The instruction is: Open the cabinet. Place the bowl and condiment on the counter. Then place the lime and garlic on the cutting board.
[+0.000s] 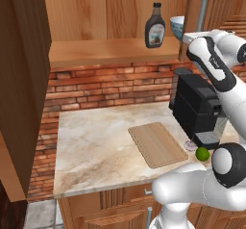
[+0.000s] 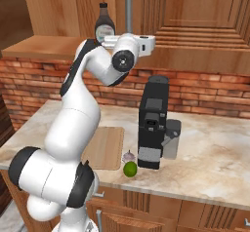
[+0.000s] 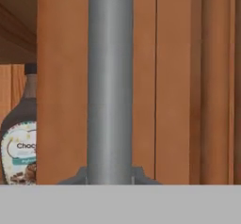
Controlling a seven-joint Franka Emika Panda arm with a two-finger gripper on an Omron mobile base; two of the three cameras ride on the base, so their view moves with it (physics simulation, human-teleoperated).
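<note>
Cabinet (image 1: 110, 11) up on the wall, taken first: found with its left door (image 1: 19, 79) swung wide and its right door (image 1: 192, 16) only partly out, edge-on in the left base view. Below it, noted the counter (image 1: 96, 141), then the black coffee machine (image 1: 194, 108) standing on it, then the cutting board (image 1: 157, 145) lying flat and bare just left of the machine. Up on the cabinet shelf (image 1: 105, 50), saw the condiment (image 1: 155, 27) upright with the bowl (image 1: 177, 27) close on its right, the bowl half hidden behind the right door. Down at the machine's foot, off the board's near right corner, spotted the lime (image 1: 202, 153) and the garlic (image 1: 190, 145) side by side on the stone. Found the gripper (image 3: 109, 180) clamped tight round the grey bar handle (image 3: 109, 77) of the right door, nothing else in it. Judged the step in hand to be opening that door further. Judged the risks thus: a slip off the smooth bar if pulled straight out rather than along the hinge arc; a forearm swung low enough to knock the coffee machine; a door left too narrow, so that a later reach for the bowl would clip the door's edge or topple the bottle beside it.
</note>
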